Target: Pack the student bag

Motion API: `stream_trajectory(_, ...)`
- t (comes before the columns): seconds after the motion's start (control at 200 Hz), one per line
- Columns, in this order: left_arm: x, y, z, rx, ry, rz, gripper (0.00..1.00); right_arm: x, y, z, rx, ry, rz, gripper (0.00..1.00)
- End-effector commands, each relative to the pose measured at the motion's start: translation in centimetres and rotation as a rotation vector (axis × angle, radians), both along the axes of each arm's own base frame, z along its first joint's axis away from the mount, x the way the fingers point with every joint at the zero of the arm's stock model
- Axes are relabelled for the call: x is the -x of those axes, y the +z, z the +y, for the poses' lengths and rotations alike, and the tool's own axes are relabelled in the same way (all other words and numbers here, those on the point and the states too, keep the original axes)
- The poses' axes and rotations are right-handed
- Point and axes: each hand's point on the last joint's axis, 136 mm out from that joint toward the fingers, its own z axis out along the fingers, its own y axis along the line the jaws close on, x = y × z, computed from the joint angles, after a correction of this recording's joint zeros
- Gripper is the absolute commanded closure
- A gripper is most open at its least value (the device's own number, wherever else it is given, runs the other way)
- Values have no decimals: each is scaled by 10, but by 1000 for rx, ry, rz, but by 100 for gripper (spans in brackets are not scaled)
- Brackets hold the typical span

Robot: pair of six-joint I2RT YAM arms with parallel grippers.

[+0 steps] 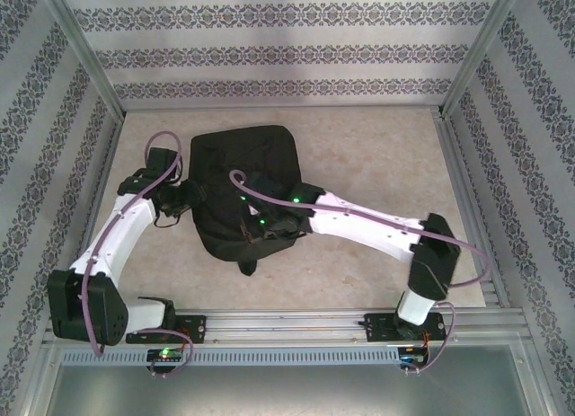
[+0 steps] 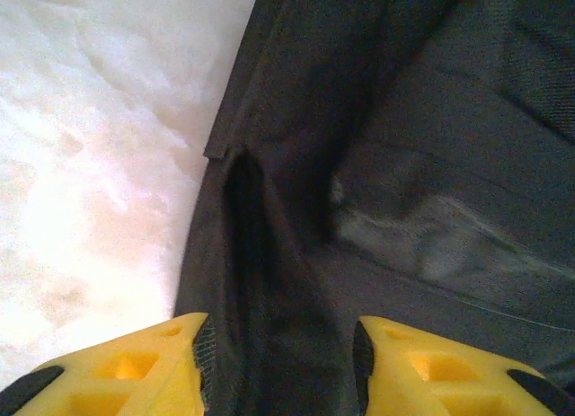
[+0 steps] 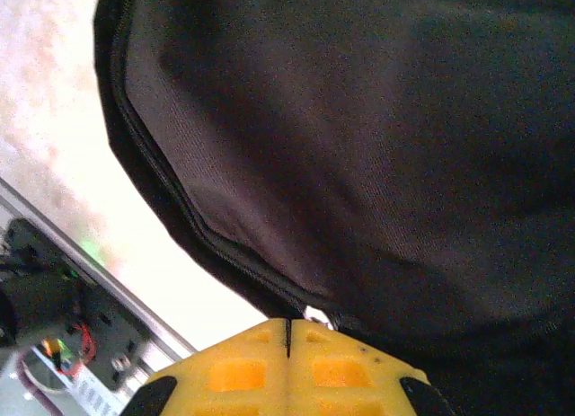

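Two sets of jaws sit against the student bag [image 1: 247, 164]. The left jaws stand parted, with a dark fold of its fabric running between the yellow fingers [image 2: 135, 371] at the bag's left edge. The right jaws are pressed together, tips right at the zip [image 3: 225, 254] on the near side. The bag lies flat on the pale desk [image 1: 377, 146], slightly left of centre, both arms reaching onto it.

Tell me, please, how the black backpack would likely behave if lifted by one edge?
Probably floppy: the backpack lies slumped and its fabric creases into folds. It would likely sag rather than hold its shape. The woven cloth looks matte, so probably not slippery.
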Motion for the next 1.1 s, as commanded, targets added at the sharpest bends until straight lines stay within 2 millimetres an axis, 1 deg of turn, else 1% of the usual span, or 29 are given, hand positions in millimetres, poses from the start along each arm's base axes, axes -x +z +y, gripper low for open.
stream_trajectory(0.0, 13, 26, -4, 76, 45, -94, 55, -12, 34, 41, -159, -15, -19, 100)
stream_trajectory(0.11, 38, 34, -11, 142, 48, -109, 57, -19, 34, 51, -178, -27, -25, 100)
stream_trajectory(0.17, 51, 33, -16, 197, 63, -108, 58, -22, 31, 53, -169, -29, -24, 100)
stream_trajectory(0.285, 76, 13, -23, 295, 143, -35, 58, -26, 22, 51, -155, -38, -6, 100)
stream_trajectory(0.38, 89, -9, -35, 376, 188, 45, 56, -25, 15, 47, -143, -40, -2, 100)
stream_trajectory(0.425, 92, -16, -41, 395, 196, 71, 55, -23, 12, 45, -140, -39, 4, 100)
stream_trajectory(0.485, 92, -19, -47, 413, 196, 80, 54, -21, 7, 45, -140, -33, 15, 100)
stream_trajectory(0.625, 87, -16, -50, 405, 203, 67, 54, -18, 0, 43, -137, -37, 29, 100)
stream_trajectory(0.74, 87, -25, -52, 400, 208, 91, 55, -18, 1, 42, -141, -38, 26, 100)
stream_trajectory(0.844, 87, -36, -57, 417, 212, 113, 59, -19, 0, 39, -134, -42, 20, 100)
stream_trajectory(0.929, 89, -39, -60, 409, 206, 120, 62, -19, -2, 37, -123, -44, 17, 100)
stream_trajectory(1.004, 89, -39, -60, 403, 201, 114, 66, -18, -4, 35, -112, -42, 14, 100)
stream_trajectory(1.044, 90, -38, -59, 394, 202, 111, 69, -18, -5, 34, -108, -39, 12, 100)
stream_trajectory(1.099, 90, -39, -57, 380, 201, 104, 77, -16, -6, 33, -100, -28, 9, 100)
